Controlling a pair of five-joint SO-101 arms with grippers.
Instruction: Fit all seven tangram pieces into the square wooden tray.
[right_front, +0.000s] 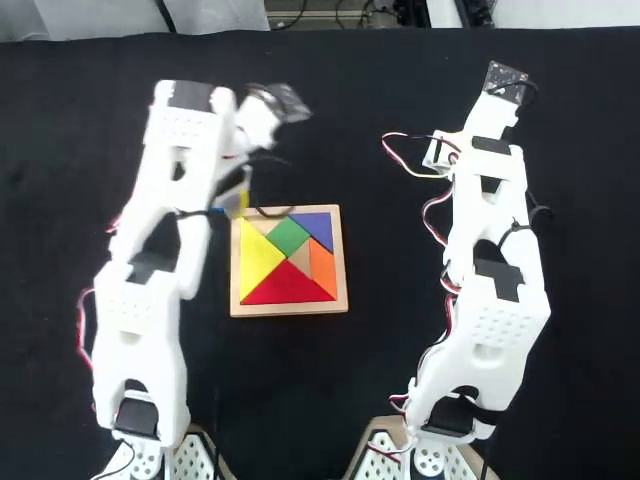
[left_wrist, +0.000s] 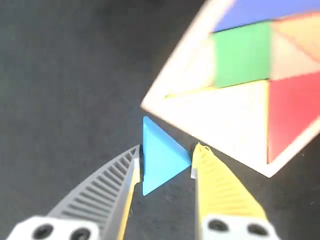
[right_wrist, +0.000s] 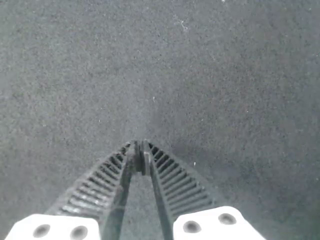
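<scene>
My left end effector (left_wrist: 167, 150) is clamped on the light blue triangle (left_wrist: 159, 160), just outside a corner of the wooden tray (left_wrist: 156, 102). My right end effector (right_wrist: 139, 150) is closed and empty. This looks like the second-to-last placing: next I must clear the rim and rotate the triangle to match the gap.

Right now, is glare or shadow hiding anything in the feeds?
Left wrist view: glare bleaches the tray's yellow piece almost white; the blue triangle in the left tool reads fine. High view: evenly lit, colours clear. Right wrist view: faint shadow ahead of the right tool.
</scene>
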